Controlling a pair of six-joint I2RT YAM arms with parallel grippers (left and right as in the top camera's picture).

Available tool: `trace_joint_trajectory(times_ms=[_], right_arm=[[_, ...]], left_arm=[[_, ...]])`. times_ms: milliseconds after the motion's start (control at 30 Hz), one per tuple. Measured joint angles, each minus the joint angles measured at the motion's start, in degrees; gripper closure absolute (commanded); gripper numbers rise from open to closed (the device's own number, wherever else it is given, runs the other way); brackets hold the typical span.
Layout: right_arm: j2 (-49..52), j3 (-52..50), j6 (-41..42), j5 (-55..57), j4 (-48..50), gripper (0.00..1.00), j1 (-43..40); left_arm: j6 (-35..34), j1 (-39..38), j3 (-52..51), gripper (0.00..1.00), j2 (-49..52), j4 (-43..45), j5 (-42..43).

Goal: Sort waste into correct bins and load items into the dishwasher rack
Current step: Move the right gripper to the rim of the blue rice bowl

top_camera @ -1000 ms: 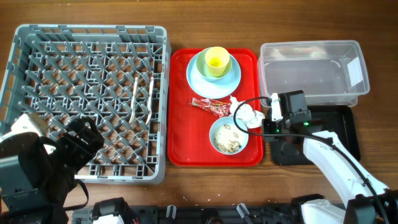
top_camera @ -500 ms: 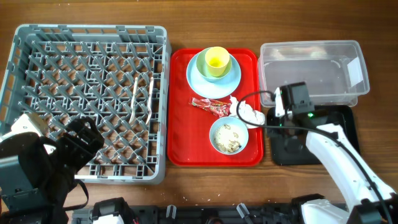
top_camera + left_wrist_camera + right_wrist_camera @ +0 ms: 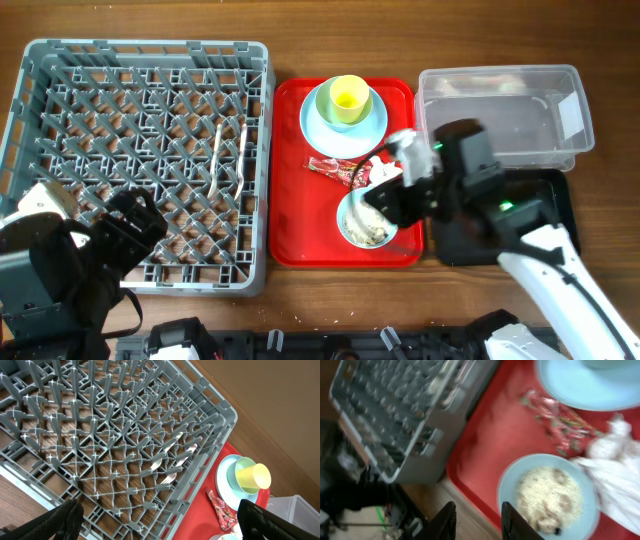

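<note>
Our right gripper (image 3: 479, 509) hovers over the front of the red tray (image 3: 292, 215), fingers slightly parted and empty, above the light blue bowl (image 3: 358, 230) of rice (image 3: 547, 495). The napkin (image 3: 607, 447) and red wrapper (image 3: 335, 170) lie behind the bowl. Left of the tray, our left gripper (image 3: 160, 512) gapes wide.

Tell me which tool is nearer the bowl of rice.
Right. The right tool is just above the bowl; the left tool is far off, over the rack's near left corner.
</note>
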Motion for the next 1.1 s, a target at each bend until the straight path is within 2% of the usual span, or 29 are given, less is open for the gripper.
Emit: trace_joint_trajectory(times_ms=[167, 300, 533, 733, 1100], right_arm=[[3.6, 0.0, 6.8, 16.8, 3.8, 0.68, 14.7], [9.9, 0.0, 11.1, 25.9, 7.5, 0.68, 20.4], [23.4, 0.1, 12.8, 33.8, 9.0, 0.68, 21.7], [24.5, 0.1, 15.5, 36.2, 8.6, 0.7, 21.7], [24.5, -2.3, 16.9, 32.7, 8.4, 0.7, 21.7]], left_arm=[[0.0, 0.0, 0.0, 0.0, 0.0, 0.0, 0.0], [0.0, 0.0, 0.0, 0.0, 0.0, 0.0, 0.0], [0.0, 0.0, 0.0, 0.0, 0.0, 0.0, 0.0], [0.0, 0.0, 0.0, 0.0, 0.0, 0.0, 0.0], [0.0, 0.0, 0.0, 0.0, 0.0, 0.0, 0.0]])
